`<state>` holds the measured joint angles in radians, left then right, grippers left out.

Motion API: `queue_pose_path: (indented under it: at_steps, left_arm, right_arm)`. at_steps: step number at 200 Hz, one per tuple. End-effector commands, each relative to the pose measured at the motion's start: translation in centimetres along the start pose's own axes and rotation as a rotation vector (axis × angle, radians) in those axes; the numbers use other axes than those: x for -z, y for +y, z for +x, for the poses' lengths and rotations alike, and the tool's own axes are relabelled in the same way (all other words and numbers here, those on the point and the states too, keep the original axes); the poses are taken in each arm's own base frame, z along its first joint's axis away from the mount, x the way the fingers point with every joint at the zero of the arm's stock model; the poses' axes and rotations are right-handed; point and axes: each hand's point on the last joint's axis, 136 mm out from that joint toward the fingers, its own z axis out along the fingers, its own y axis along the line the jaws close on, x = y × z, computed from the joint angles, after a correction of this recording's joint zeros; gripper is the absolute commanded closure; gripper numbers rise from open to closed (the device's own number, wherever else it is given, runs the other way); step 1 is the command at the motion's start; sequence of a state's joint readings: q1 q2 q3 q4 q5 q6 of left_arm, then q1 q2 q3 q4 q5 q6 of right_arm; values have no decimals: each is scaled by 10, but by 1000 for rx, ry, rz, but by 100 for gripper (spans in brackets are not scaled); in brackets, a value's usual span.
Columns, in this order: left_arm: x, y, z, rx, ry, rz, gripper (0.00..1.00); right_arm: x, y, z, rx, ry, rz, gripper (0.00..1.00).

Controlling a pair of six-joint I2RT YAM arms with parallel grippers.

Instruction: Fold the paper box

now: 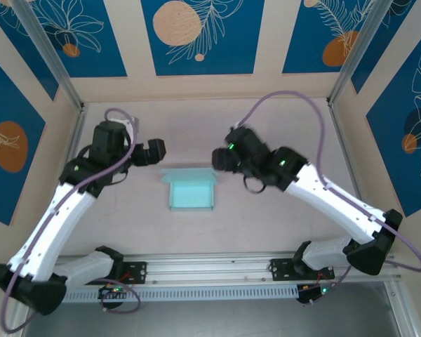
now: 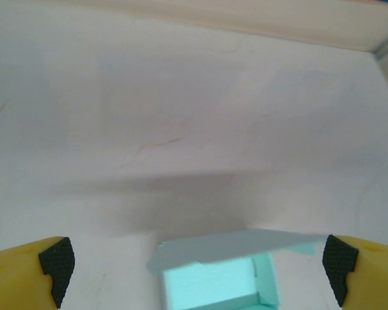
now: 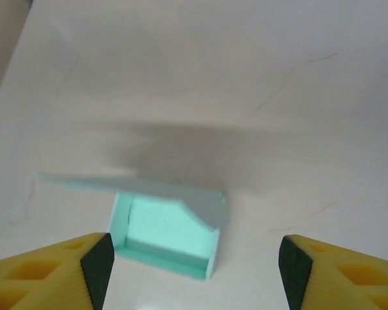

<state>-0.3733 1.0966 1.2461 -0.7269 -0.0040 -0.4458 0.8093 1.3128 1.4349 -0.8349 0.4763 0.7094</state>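
The mint-green paper box (image 1: 191,191), its lid flap a paler grey-blue, sits on a pale pinkish-white table (image 1: 196,126). Behind the box, beige-framed wall panels (image 1: 198,35) show deep blue fields with white line-drawn leaves and peach-orange discs. Left and right of the box, the left arm (image 1: 63,210) and right arm (image 1: 337,200) are white with black joints, trailing lilac cables (image 1: 295,98) and dotted with green lights (image 1: 231,147). The left gripper (image 2: 198,260) and right gripper (image 3: 194,263) have yellow fingers (image 2: 16,281) with black pads (image 2: 57,261). In front of the box runs a silver rail (image 1: 210,270).
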Motion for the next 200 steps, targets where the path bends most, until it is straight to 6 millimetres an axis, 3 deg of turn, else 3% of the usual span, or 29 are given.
queue_pose_path:
  at_steps: [1, 23, 60, 126, 158, 200]
  left_arm:
    - [-16, -2, 10, 132, 142, 93, 0]
    - [-46, 3, 25, 235, 261, 122, 0]
    - [-86, -1, 62, 413, 441, 235, 3]
    - [-98, 13, 102, 456, 541, 189, 3]
    - [-103, 7, 113, 472, 578, 225, 13]
    - [-101, 1, 122, 468, 601, 248, 15]
  right_arm:
    - [-5, -2, 12, -97, 247, -132, 24]
    - [-30, -10, 6, -184, 382, -170, 21]
    - [-75, 3, 17, -278, 544, -268, 17]
    - [-116, 15, 52, -326, 730, -286, 12]
    - [-122, 20, 68, -308, 761, -276, 13]
    - [-127, 25, 88, -302, 790, -272, 15]
